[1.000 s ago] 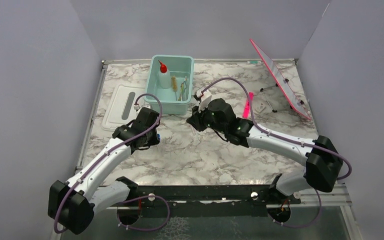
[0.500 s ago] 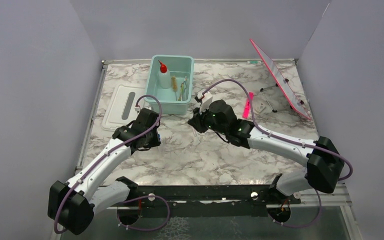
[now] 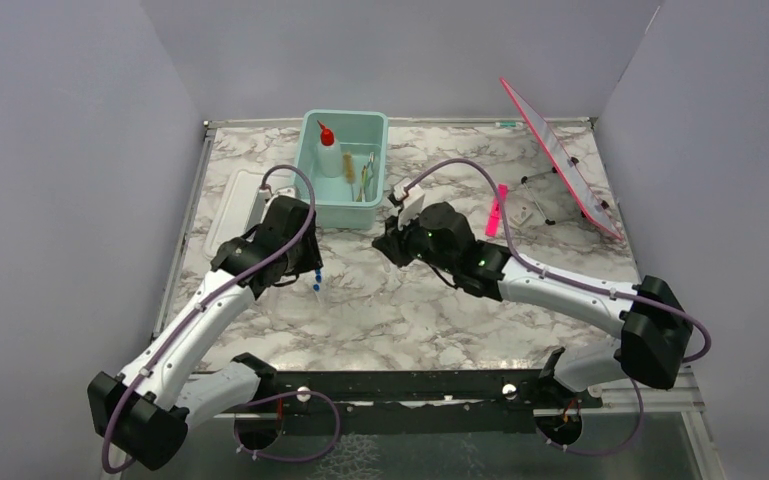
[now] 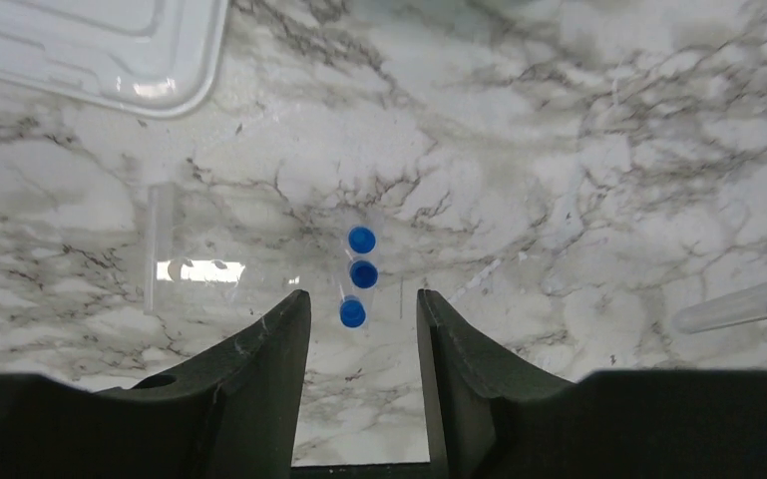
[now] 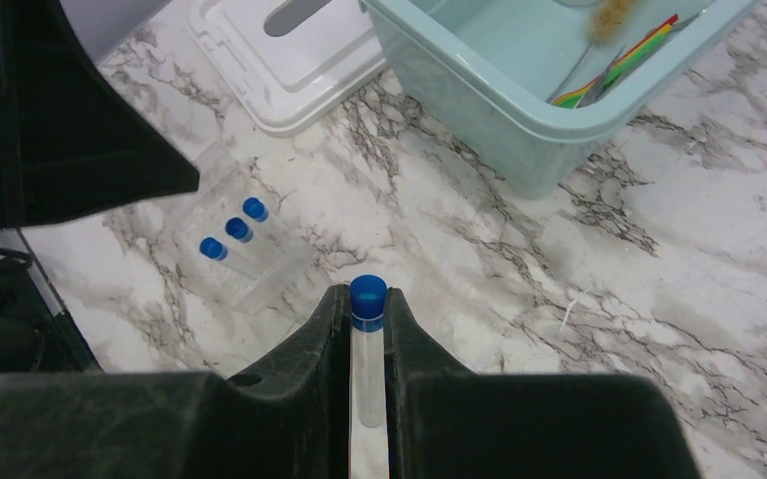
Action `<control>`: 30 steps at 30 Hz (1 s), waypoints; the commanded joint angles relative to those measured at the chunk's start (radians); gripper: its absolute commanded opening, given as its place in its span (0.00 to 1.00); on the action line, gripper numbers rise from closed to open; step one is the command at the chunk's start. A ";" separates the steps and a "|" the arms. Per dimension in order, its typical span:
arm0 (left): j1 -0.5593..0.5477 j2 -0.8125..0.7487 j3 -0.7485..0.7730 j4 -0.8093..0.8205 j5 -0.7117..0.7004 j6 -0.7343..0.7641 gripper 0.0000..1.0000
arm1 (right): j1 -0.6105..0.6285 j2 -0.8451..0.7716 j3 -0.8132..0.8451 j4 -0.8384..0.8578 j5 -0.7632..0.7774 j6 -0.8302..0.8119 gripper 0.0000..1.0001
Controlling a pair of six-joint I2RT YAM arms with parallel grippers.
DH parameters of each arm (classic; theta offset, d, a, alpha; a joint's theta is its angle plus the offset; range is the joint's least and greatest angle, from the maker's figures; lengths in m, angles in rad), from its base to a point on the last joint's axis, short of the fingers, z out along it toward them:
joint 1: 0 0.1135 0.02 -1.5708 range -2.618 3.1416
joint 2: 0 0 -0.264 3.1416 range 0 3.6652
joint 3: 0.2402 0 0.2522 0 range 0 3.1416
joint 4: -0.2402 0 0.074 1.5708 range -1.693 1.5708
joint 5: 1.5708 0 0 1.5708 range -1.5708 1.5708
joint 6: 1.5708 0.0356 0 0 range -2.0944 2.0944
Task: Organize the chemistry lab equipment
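Three blue-capped vials (image 4: 359, 274) stand in a clear rack (image 4: 190, 269) on the marble. My left gripper (image 4: 361, 297) hovers above them, open, with nothing between its fingers (image 4: 279, 339). From above, the vials (image 3: 315, 279) show just right of the left gripper (image 3: 303, 268). My right gripper (image 5: 367, 299) is shut on another blue-capped vial (image 5: 367, 339), hanging from the jaws by its cap; that vial (image 4: 723, 309) also shows at the right edge of the left wrist view. The right gripper (image 3: 390, 245) is near the teal tub's front corner. A squeeze bottle with red nozzle (image 3: 328, 150) stands in the tub.
The teal tub (image 3: 372, 122) sits at the back centre with coloured sticks (image 5: 618, 70) inside. Its white lid (image 3: 232, 215) lies to its left. A pink strip (image 3: 497, 210) and a tilted pink board on a stand (image 3: 560, 155) are at the right.
My left gripper has opened and drawn back from the vials, which now show uncovered beside it. The right arm has barely moved and keeps its vial.
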 commanded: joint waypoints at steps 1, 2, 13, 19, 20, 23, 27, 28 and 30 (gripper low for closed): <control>-0.001 -0.024 0.141 -0.022 -0.130 0.022 0.48 | 0.067 -0.040 0.015 0.113 0.057 -0.061 0.09; -0.001 -0.033 0.165 -0.018 -0.115 0.028 0.49 | 0.081 -0.042 0.018 0.128 0.072 -0.067 0.09; -0.001 -0.223 0.016 0.432 0.469 0.151 0.64 | 0.101 -0.058 0.125 0.266 0.100 0.174 0.09; -0.001 -0.278 -0.056 0.576 0.565 0.175 0.60 | 0.101 -0.047 0.178 0.250 0.040 0.256 0.10; -0.001 -0.284 -0.062 0.596 0.564 0.179 0.58 | 0.101 -0.044 0.184 0.242 0.034 0.265 0.10; -0.001 -0.290 -0.075 0.625 0.538 0.218 0.46 | 0.101 -0.047 0.186 0.237 0.018 0.291 0.10; -0.001 -0.306 -0.095 0.638 0.498 0.308 0.32 | 0.101 -0.052 0.191 0.217 0.001 0.304 0.11; -0.001 -0.312 -0.106 0.651 0.500 0.336 0.29 | 0.101 -0.052 0.195 0.207 -0.003 0.306 0.11; -0.001 -0.324 -0.123 0.673 0.524 0.399 0.25 | 0.101 -0.051 0.210 0.178 -0.017 0.307 0.11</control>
